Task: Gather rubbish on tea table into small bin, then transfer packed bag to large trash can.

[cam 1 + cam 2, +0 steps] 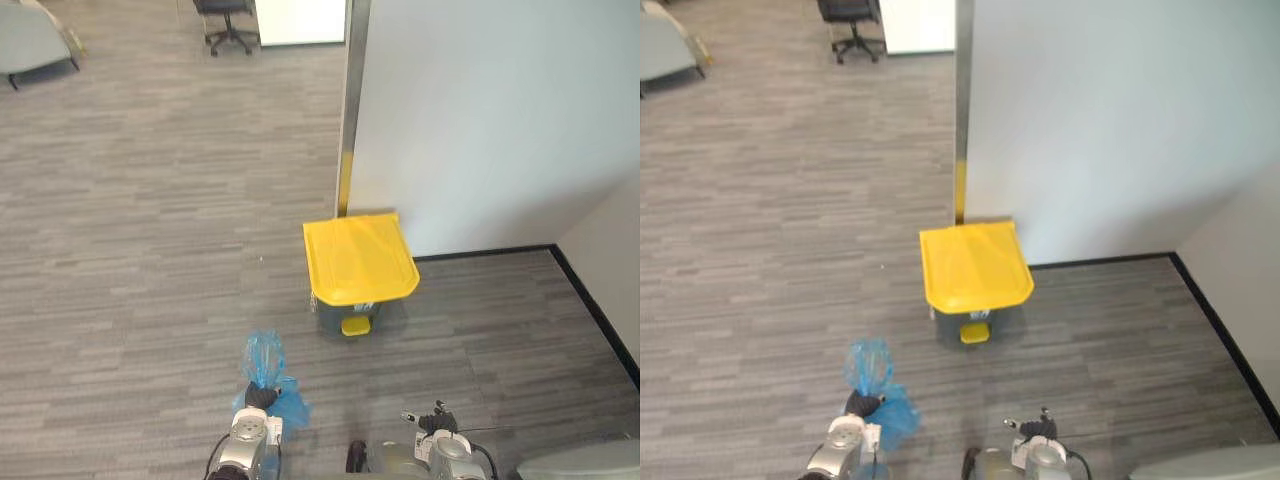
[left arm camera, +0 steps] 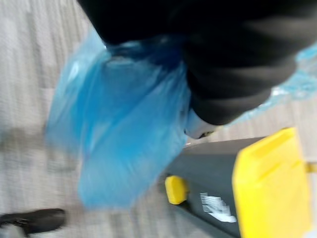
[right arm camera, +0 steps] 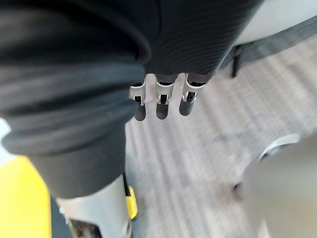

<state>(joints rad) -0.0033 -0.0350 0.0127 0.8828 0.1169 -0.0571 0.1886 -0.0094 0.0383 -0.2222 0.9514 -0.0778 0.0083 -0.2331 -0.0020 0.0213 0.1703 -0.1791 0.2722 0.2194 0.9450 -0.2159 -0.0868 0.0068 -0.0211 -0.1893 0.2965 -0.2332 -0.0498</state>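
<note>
My left hand (image 1: 261, 398) is low in the left eye view, closed round the neck of a blue plastic bag (image 1: 265, 362). The bag's top sticks up above the hand and its body bulges beside it. In the left wrist view the blue bag (image 2: 124, 134) hangs under the hand's dark cover (image 2: 233, 59). A large trash can (image 1: 360, 262) with a grey body, a shut yellow lid and a yellow pedal (image 1: 355, 325) stands on the floor ahead and to the right, against the wall. My right hand (image 3: 161, 99) hangs idle with relaxed fingers, holding nothing.
A white wall (image 1: 480, 120) with a metal corner strip (image 1: 350, 110) rises right behind the can, with black skirting (image 1: 590, 300) to the right. Grey plank floor spreads to the left and ahead. A black office chair (image 1: 227, 20) and a grey sofa (image 1: 30, 45) stand far back.
</note>
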